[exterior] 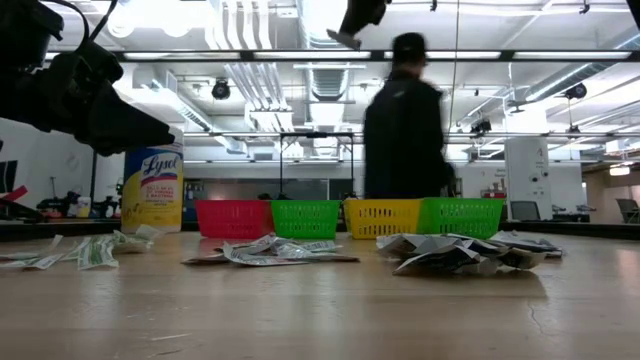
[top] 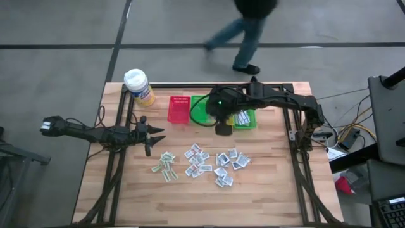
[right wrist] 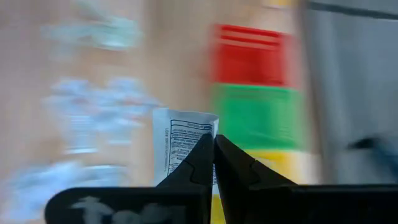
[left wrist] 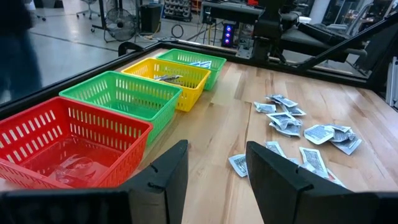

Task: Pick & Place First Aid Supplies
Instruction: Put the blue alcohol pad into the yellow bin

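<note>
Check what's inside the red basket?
Left wrist view shows the red basket holding something clear and crinkly, maybe a wrapper. No packets visible; the near wall and left claw hide its front floor.

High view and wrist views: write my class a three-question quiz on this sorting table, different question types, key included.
1. True or false: the right tool holds a packet.
2. How many baskets stand in the row? A) two B) four C) six
3. Fill in: the left tool is ____.

Key: 1 true. 2 B: red basket, green basket, yellow basket, far green basket. 3 open.
</note>
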